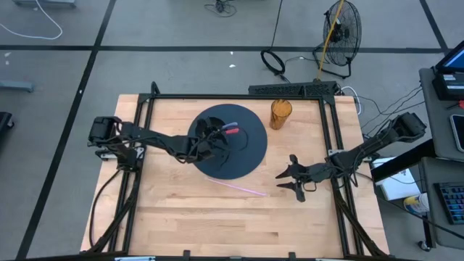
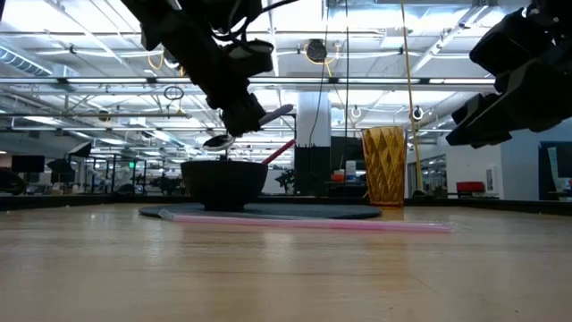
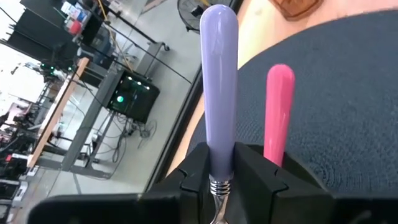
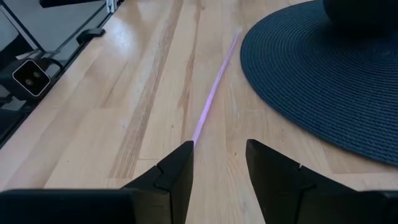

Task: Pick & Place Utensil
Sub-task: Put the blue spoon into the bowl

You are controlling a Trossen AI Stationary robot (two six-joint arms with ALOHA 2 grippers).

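Lavender-handled utensil (image 3: 219,87) clenched in my left tool (image 1: 205,143), raised over bowl (image 2: 223,183) on round mat (image 1: 250,156). My right tool (image 4: 217,171) released, above bare counter (image 1: 181,217) beside mat edge, pink straw (image 4: 211,99) ahead.

The high view looks straight down on the whole table (image 1: 181,210); the low view sits at tabletop level, facing the room. Both wrist views look closely forward, apparently sharing the dark mat (image 4: 323,74) at frame's right
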